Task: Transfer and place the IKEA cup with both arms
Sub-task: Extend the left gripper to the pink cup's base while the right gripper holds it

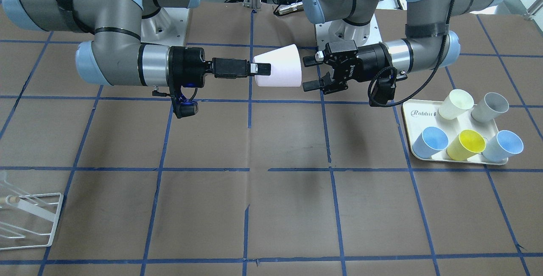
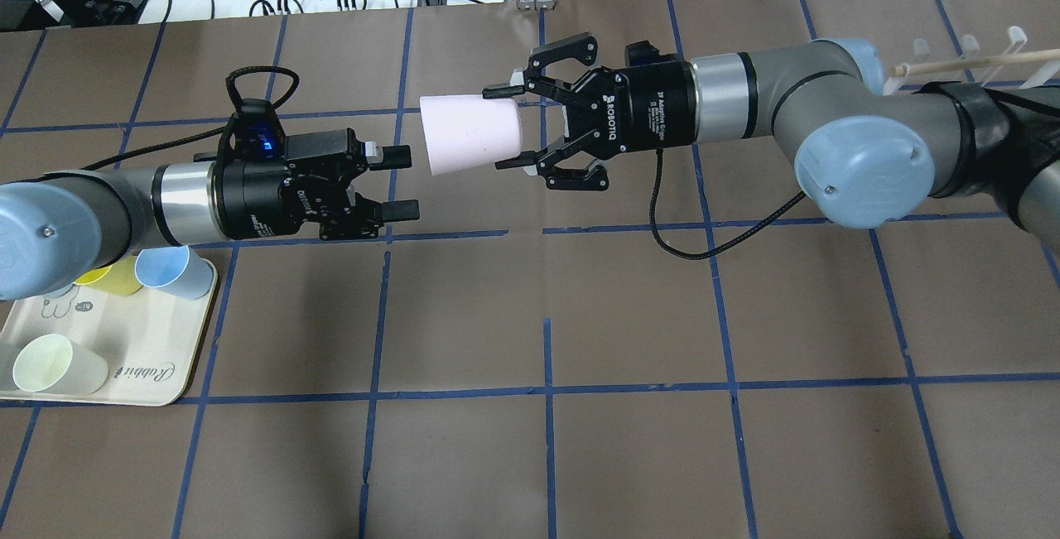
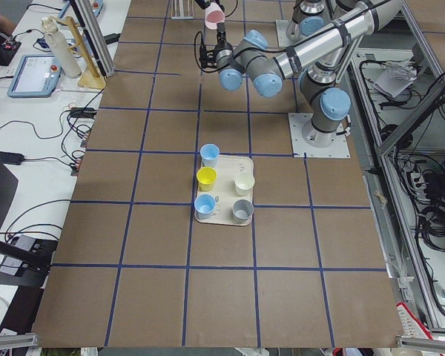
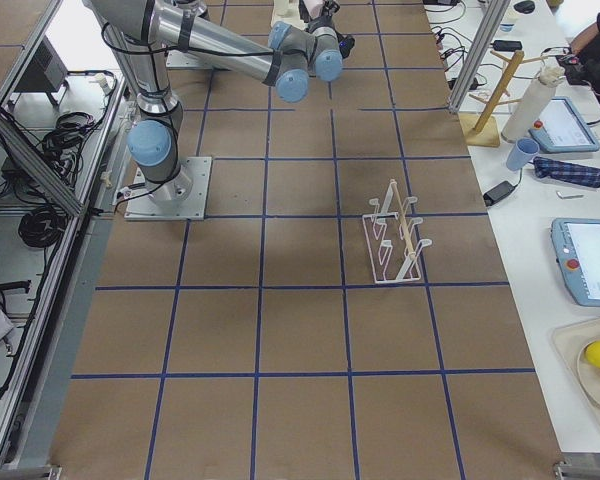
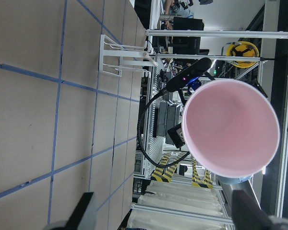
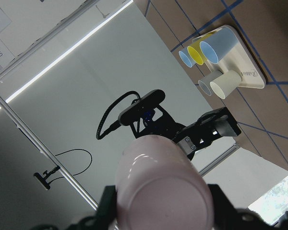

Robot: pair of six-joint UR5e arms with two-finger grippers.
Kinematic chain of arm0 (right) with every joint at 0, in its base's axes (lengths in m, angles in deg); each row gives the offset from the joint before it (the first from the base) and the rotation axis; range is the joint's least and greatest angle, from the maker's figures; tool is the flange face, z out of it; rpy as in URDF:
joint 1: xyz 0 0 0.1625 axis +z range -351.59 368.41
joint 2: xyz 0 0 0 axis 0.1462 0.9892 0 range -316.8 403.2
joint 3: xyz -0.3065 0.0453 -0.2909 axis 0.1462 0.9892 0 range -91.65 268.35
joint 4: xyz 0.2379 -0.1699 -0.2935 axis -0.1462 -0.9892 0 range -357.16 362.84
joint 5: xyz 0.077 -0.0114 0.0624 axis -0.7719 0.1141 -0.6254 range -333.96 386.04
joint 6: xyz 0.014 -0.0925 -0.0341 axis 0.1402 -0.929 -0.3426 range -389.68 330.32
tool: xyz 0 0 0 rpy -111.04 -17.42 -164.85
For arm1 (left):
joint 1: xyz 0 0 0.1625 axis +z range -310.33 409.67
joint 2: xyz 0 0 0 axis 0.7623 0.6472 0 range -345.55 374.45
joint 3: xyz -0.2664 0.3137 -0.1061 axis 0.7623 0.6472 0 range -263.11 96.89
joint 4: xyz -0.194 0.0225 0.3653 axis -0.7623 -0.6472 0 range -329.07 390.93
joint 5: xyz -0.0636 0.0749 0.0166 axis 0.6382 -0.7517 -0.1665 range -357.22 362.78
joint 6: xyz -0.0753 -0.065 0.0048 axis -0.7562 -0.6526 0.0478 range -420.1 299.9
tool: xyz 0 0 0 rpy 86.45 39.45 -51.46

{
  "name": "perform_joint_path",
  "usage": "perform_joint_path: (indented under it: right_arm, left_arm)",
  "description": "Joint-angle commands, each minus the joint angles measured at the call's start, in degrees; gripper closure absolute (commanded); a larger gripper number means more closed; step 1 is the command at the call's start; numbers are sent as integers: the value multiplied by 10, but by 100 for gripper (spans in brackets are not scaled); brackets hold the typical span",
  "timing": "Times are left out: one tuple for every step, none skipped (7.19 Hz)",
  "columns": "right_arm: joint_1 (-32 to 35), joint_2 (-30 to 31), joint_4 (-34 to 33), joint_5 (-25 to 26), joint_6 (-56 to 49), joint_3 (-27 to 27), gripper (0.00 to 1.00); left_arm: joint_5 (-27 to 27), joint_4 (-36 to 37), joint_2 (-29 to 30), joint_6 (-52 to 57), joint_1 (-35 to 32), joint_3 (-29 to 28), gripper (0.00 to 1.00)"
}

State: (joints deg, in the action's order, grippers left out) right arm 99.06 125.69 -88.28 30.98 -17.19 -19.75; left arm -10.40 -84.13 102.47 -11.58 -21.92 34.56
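The pale pink IKEA cup (image 1: pixel 278 67) hangs on its side in mid-air over the table's back middle. My right gripper (image 1: pixel 261 69) is shut on its narrow base end; in the overhead view its fingers (image 2: pixel 497 93) straddle the cup (image 2: pixel 470 135). The cup's open mouth faces my left gripper (image 1: pixel 310 72), which is open and empty, its fingertips just short of the rim. In the overhead view the left gripper (image 2: pixel 404 183) sits beside the wide end. The left wrist view looks into the cup's mouth (image 5: pixel 230 127). The right wrist view shows its base (image 6: pixel 158 187).
A cream tray (image 1: pixel 415 115) carries several cups: cream-white (image 1: pixel 456 104), grey (image 1: pixel 490 107), yellow (image 1: pixel 466 144) and two light blue. It lies on my left side. A white wire rack (image 1: pixel 25 221) stands on my right side (image 4: pixel 395 235).
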Motion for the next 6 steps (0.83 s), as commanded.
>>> perform_joint_path:
  right_arm:
    - [2, 0, 1, 1, 2, -1, 100]
    - [3, 0, 1, 2, 2, -1, 100]
    - [3, 1, 1, 2, 5, -1, 100]
    - [3, 0, 1, 2, 7, -1, 100]
    - [5, -1, 1, 2, 8, 0, 100]
    - [5, -6, 1, 2, 8, 0, 100]
  left_arm:
    - [8, 0, 1, -2, -5, 0, 0]
    - [15, 1, 1, -2, -19, 0, 0]
    - [43, 3, 2, -10, -33, 0, 0]
    - [42, 4, 1, -23, -31, -4, 2]
    - [42, 4, 2, -25, -31, -4, 10]
    - [44, 18, 6, -26, -30, -4, 19]
